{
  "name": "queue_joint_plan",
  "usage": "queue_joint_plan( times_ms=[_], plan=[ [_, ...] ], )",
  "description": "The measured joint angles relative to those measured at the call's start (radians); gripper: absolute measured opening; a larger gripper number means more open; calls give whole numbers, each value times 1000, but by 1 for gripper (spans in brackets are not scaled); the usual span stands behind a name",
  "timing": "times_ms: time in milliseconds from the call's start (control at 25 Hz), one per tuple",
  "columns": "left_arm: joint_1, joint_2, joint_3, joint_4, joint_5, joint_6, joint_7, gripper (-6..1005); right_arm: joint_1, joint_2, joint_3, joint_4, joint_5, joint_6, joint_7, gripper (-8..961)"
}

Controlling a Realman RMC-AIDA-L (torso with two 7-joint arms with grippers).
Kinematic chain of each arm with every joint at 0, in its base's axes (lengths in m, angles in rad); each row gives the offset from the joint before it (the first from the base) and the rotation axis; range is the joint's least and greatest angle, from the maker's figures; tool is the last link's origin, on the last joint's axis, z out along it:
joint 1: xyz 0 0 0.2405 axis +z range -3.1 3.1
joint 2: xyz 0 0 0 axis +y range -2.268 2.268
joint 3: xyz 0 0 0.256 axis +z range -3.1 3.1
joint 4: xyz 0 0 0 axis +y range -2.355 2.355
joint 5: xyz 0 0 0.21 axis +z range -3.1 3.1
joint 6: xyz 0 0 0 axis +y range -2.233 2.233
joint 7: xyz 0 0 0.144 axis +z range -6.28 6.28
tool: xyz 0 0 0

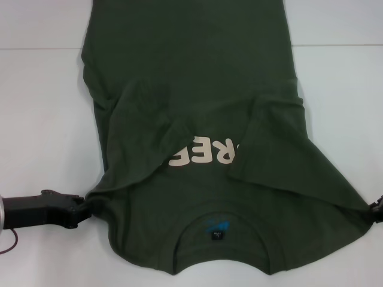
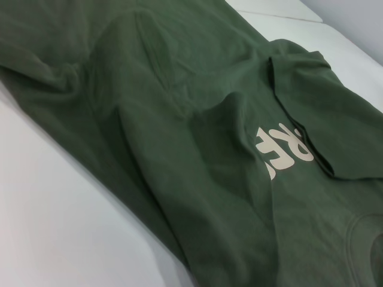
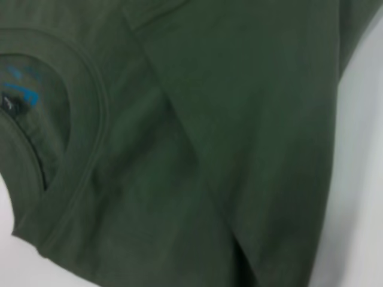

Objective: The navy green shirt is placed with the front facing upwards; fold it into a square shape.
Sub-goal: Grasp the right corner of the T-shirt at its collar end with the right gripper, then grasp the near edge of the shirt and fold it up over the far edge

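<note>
The left claw [image 1: 84,209] sits at the near left shoulder edge of the navy green shirt [image 1: 197,89] and the right claw [image 1: 376,210] at the near right edge; each seems to pinch the cloth, though I cannot tell how far either is closed. The shirt lies front-up on the white tabletop [image 1: 36,107], collar [image 1: 218,230] nearest, both sleeves folded inward across the cream lettering [image 1: 206,152]. For a square fold, I judge both claws should lift evenly, carry the collar edge toward the hem, and keep the cloth taut.

Even bright light, blurred right-wrist view
</note>
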Motion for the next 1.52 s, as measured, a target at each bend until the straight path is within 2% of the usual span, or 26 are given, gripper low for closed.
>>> queue_joint_plan(
  times_ms=[120, 320, 520, 600, 720, 840, 1160, 1520],
  plan=[
    [0, 0, 0, 0, 0, 0, -5, 45, -1, -1, 8, -2, 2, 4, -1, 331],
    [0, 0, -2, 0, -2, 0, -6, 46, -2, -1, 21, -2, 3, 8, -15, 110],
    [0, 2, -12, 5, -3, 11, -7, 46, -5, 1, 61, -27, 10, 13, -51, 39],
    [0, 3, -17, 8, -3, 18, -8, 46, -8, -1, 92, -55, 29, -9, -79, 39],
    [-14, 17, -67, 27, 2, 120, -24, 46, -16, -4, 120, -105, 58, -75, -129, 40],
    [-10, 23, -77, 58, 4, 189, -46, 45, -37, -2, 129, -155, 59, -123, -168, 40],
    [-3, 32, -90, 123, 90, 323, -143, 45, -75, -12, 115, -207, 47, -266, -257, 41],
    [-41, 49, -92, 134, 208, 415, -240, 46, -85, -9, 49, -227, -3, -284, -283, 42]
  ],
)
